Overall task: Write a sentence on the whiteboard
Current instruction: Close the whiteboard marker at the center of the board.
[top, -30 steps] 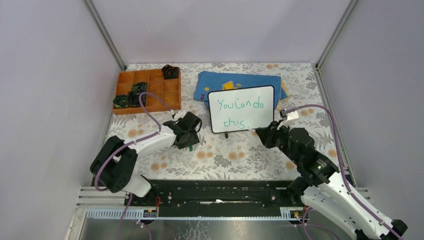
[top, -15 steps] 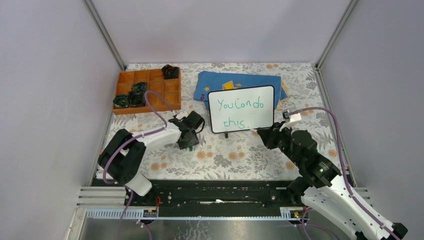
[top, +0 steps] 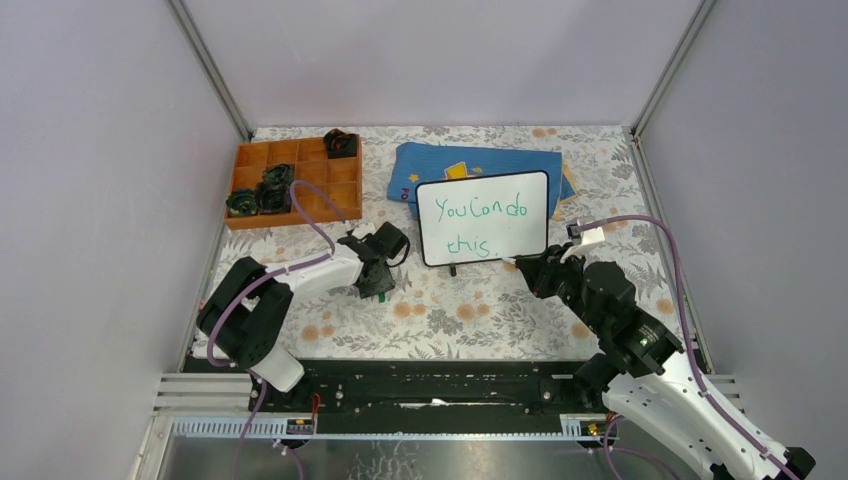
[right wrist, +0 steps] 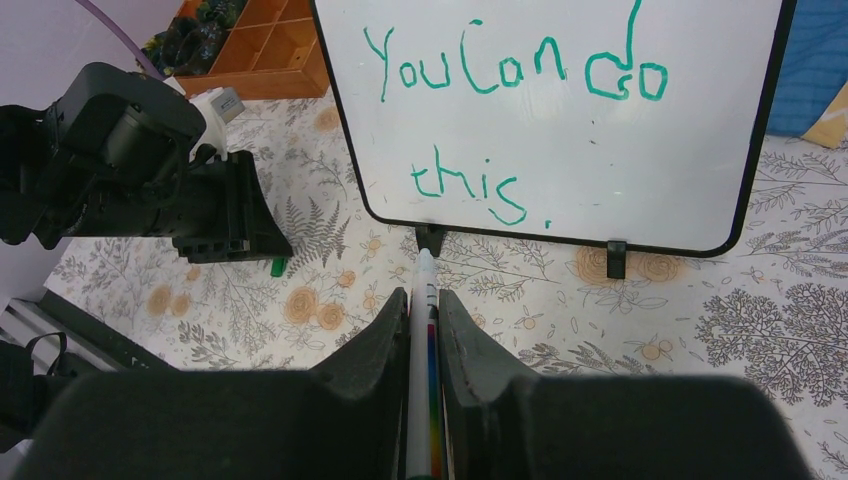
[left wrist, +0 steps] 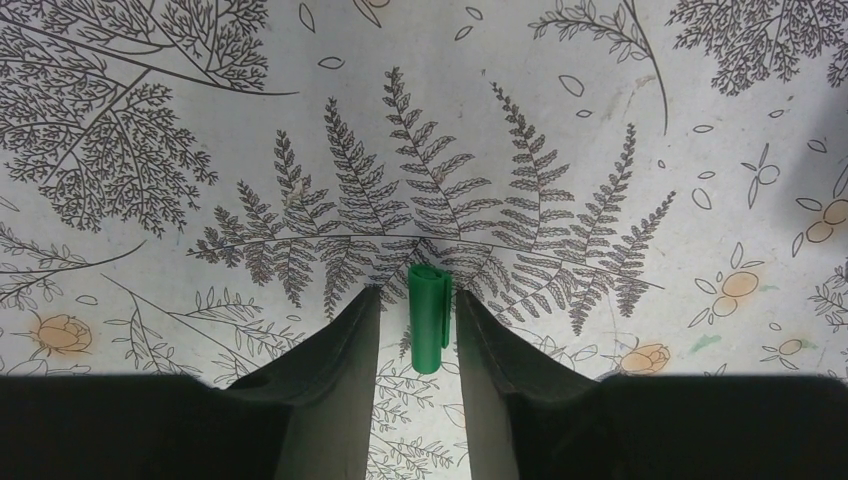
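Note:
The whiteboard [top: 483, 218] stands upright on small black feet at mid-table. It also takes up the upper middle and right of the right wrist view [right wrist: 560, 120]. The sentence [right wrist: 515, 75] reads "You can do this." in green, in two lines. My right gripper [right wrist: 424, 300] is shut on a white marker [right wrist: 423, 330] with a rainbow stripe, its tip just below the board's bottom rim. My left gripper [left wrist: 416, 291] is low over the table, its jaws open on either side of a green marker cap [left wrist: 430, 318] lying on the cloth. From above it sits left of the board [top: 383, 285].
An orange compartment tray [top: 295, 180] with several dark objects stands at the back left. A folded blue cloth [top: 470, 160] lies behind the board. Grey walls close in on the left, right and back. The table cover has a floral print.
My left arm has raised its elbow and brought its gripper slightly back and right, down over the cap. My right gripper has shifted a little to the right with the marker. The board is unmoved.

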`<state>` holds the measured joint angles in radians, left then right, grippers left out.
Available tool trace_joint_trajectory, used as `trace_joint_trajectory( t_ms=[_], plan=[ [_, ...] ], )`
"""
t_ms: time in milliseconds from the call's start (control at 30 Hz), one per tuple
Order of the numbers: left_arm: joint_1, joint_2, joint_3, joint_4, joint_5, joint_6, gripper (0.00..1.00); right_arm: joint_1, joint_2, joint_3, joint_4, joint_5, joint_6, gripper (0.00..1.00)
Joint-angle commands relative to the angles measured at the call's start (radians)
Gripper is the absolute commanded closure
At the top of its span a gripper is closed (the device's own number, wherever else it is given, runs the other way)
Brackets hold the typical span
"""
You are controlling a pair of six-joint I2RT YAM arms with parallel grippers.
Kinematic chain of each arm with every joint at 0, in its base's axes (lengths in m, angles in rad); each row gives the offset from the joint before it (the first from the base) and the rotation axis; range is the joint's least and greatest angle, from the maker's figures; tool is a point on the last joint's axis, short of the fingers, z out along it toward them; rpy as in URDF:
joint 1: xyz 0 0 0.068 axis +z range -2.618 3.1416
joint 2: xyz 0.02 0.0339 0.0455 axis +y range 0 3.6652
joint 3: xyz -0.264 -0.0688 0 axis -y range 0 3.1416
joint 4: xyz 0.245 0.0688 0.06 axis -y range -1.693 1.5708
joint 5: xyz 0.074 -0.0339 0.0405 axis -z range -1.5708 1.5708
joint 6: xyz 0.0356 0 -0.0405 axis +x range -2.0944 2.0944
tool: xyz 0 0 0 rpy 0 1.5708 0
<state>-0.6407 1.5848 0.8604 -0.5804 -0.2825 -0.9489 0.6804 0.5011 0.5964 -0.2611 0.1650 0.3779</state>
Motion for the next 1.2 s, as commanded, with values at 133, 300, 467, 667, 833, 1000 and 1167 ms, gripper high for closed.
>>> trace_joint_trajectory(
  t_ms=[133,300,467,667,833,1000,1167],
  plan=[
    [-0.005,0.023,-0.017,-0.001,-0.020,-0.004,0.63,-0.004,-0.009,0.005,0.013,0.016,-0.011,1.00],
    [-0.006,0.033,-0.026,-0.002,-0.021,0.000,0.65,-0.004,-0.014,0.000,0.014,0.018,-0.009,1.00],
    [-0.022,0.045,-0.024,-0.003,-0.042,0.013,0.74,-0.004,-0.013,-0.001,0.015,0.014,-0.009,1.00],
    [-0.037,0.041,0.002,-0.008,-0.039,0.036,0.85,-0.004,-0.008,-0.002,0.020,0.012,-0.009,1.00],
    [-0.038,0.036,0.041,-0.012,-0.019,0.046,0.80,-0.004,-0.003,-0.002,0.020,0.012,-0.010,1.00],
    [-0.039,0.058,0.047,-0.024,-0.012,0.062,0.60,-0.003,-0.003,0.002,0.015,0.012,-0.013,1.00],
    [-0.038,0.065,0.033,-0.034,-0.007,0.051,0.54,-0.004,-0.004,0.001,0.017,0.014,-0.013,1.00]
  ],
)
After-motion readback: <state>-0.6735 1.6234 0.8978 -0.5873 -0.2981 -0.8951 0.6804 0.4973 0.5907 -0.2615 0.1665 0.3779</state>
